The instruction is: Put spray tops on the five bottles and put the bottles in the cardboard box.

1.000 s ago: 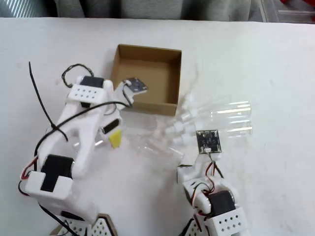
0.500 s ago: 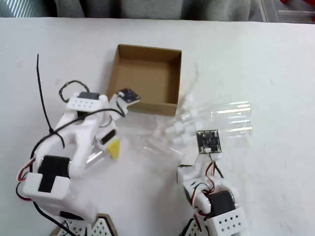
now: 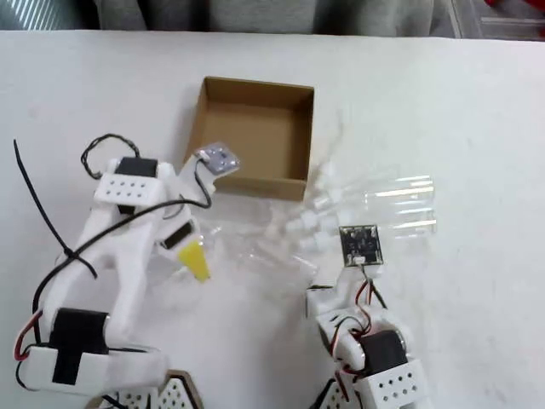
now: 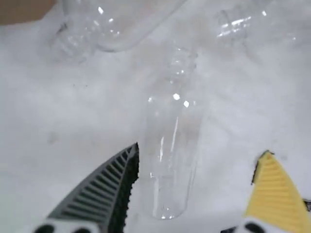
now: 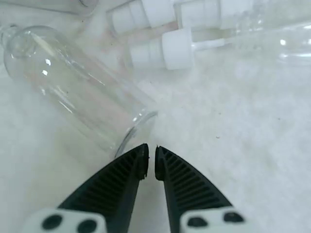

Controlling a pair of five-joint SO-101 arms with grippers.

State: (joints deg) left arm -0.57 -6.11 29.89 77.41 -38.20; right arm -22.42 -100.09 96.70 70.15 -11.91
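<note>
A clear open-necked bottle (image 4: 172, 141) lies on the white table between the fingers of my left gripper (image 4: 199, 151), which is open; the grey finger (image 4: 109, 187) and yellow finger (image 4: 269, 191) stand on either side of it. From above, that gripper (image 3: 186, 256) sits just in front of the cardboard box (image 3: 255, 136), which holds nothing. My right gripper (image 5: 150, 160) is shut on nothing, its tips close to the base end of another clear bottle (image 5: 77, 92). White spray tops (image 5: 165, 48) lie beyond it. I cannot tell whether any top is fitted.
More clear bottles (image 3: 400, 204) and spray tops (image 3: 311, 223) lie in a loose cluster to the right of the box's front. The right arm (image 3: 370, 345) is at the near edge. A black cable (image 3: 43, 221) loops off the left arm.
The left arm has drawn back from the box toward the near left, bringing its gripper down over the lying bottle. The right arm has not moved.
</note>
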